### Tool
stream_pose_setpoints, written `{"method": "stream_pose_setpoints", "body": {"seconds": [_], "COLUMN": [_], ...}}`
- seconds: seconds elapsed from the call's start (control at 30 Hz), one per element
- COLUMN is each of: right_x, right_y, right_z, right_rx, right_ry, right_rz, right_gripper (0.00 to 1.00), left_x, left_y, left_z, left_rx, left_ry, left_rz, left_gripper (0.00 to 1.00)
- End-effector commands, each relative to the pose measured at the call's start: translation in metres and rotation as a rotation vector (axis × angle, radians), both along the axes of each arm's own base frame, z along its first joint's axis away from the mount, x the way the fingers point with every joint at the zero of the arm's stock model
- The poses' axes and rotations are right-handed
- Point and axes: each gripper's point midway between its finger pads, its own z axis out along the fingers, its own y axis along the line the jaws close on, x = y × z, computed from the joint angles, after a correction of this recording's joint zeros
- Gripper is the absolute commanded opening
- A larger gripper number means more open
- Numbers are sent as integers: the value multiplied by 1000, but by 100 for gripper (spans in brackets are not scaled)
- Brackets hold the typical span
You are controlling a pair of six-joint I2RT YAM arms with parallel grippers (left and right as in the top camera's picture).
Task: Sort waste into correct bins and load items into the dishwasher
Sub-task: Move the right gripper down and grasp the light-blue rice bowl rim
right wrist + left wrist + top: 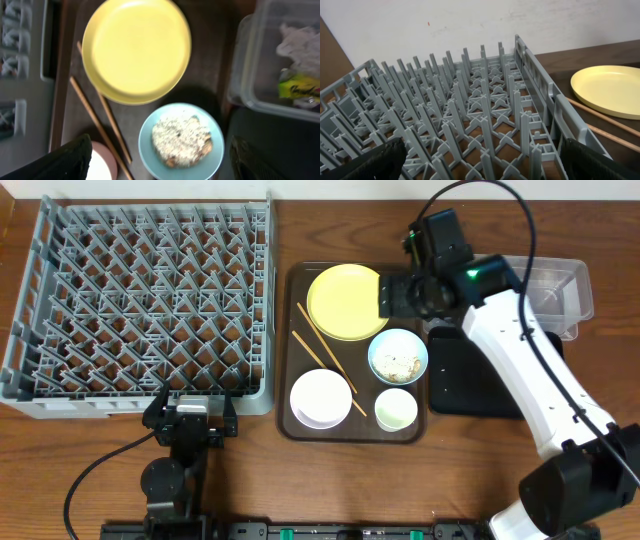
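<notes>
Wooden table [300,480], left to right: grey dish rack [140,300] with left gripper [192,404] spread wide, empty, at lower left; centre, right gripper [392,296], jaws apart and empty, near the light blue bowl [398,357] of rice scraps [181,140] on the brown tray [300,285], likely best pinched squarely at its rim; black tray [450,380] half hidden under the arm.

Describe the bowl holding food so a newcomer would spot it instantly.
Start at the brown serving tray right of the big grey dish rack. Beside the round yellow plate sits a light blue bowl. Alone among the tray's dishes, it holds whitish rice-like scraps.
</notes>
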Motion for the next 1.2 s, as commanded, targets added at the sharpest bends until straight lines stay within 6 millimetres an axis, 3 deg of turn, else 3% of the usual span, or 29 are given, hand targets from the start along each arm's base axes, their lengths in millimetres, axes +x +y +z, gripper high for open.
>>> {"method": "stream_pose_setpoints", "body": {"seconds": [0.0,0.23,0.47,0.73,0.83,1.17], "right_x": [-11,-38,-36,-42,-45,-55], "right_y": [6,22,33,31,30,24], "right_z": [-11,-63,-83,-140,-148,-159], "right_rx": [-53,-113,-203,-299,-304,-318], "right_ry": [24,78,34,155,181,243], "right_rz": [52,184,348,430,423,398], "right_gripper": [85,75,73,70,65,33], "left_x": [-1,-1,-1,-1,-1,-1], "left_y": [-3,-3,-3,-3,-3,-3], "left_z": [-15,-15,-15,-15,-15,-15], "left_rx": [5,5,5,5,5,5], "left_ry": [47,47,47,47,47,47], "left_rz": [-19,-19,-19,-19,-19,-19], "left_gripper": [99,99,99,99,99,99]}}
